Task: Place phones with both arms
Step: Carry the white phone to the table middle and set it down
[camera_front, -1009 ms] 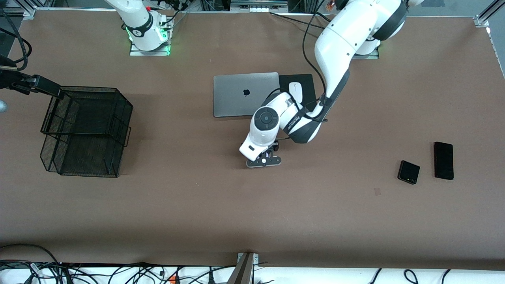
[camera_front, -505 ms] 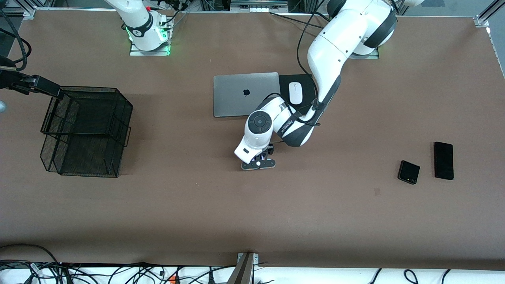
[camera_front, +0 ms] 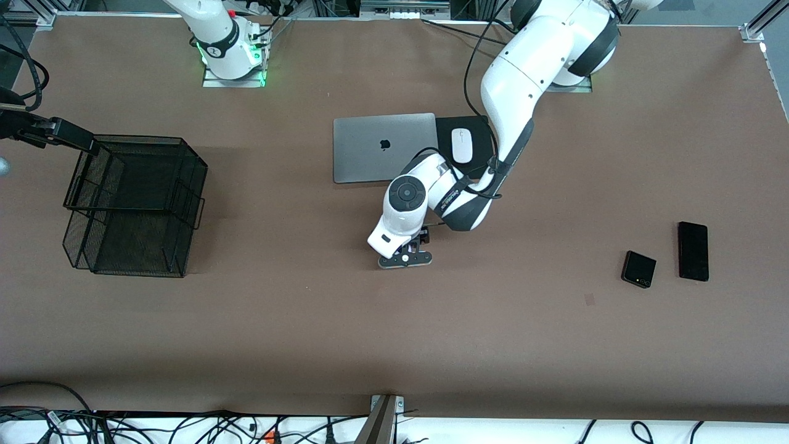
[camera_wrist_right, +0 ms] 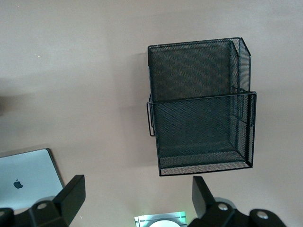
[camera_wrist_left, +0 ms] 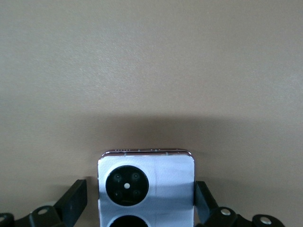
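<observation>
Over matte brown table (camera_front: 308, 320): left end effector (camera_wrist_left: 141, 208) open around glossy square lilac phone (camera_wrist_left: 147, 187); right end effector (camera_wrist_right: 134, 198) spread.

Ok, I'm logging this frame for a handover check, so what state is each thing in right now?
Lilac phone: between the left gripper's fingers, a gap showing on one side.
Small black phone: flat on the table, untouched.
Long black phone: flat on the table beside it.
Laptop: lid shut.
Mesh tray: empty.
Right gripper: open, high over the table, holding nothing.
</observation>
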You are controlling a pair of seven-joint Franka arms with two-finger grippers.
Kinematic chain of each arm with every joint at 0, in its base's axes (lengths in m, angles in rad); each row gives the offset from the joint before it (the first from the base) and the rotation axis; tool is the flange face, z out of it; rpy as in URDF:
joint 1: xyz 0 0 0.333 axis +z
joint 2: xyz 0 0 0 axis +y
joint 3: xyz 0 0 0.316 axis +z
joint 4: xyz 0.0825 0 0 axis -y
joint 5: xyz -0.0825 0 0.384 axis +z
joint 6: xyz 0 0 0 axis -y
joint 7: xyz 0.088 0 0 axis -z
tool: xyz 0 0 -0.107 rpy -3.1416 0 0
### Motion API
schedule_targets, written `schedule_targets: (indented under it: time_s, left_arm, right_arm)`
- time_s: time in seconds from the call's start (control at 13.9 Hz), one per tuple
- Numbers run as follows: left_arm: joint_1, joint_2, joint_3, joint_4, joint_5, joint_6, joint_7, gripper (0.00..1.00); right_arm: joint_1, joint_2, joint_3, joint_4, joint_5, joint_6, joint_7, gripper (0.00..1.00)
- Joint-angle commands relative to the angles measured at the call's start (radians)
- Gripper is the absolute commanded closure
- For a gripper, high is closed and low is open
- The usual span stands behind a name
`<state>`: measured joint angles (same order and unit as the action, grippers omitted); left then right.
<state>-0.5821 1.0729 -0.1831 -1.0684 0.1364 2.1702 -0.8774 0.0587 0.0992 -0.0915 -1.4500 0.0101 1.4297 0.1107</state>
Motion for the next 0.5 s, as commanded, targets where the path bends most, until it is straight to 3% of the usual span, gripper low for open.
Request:
schedule_targets:
  time_s: [0.0,0.43]
  left_arm:
    - [-0.007,-0.019,0.013,0.034,-0.008,-0.069,0.009,0.00]
    - [0.045,-0.117,0.010,0.034,-0.011,-0.224,0.138,0.00]
  right_arm:
    - [0.000,-0.006,-0.001,-0.003,-0.009,-0.003,0.000,0.00]
    - [0.000,-0.006,-0.001,-0.003,-0.002,-0.008,0.006,0.00]
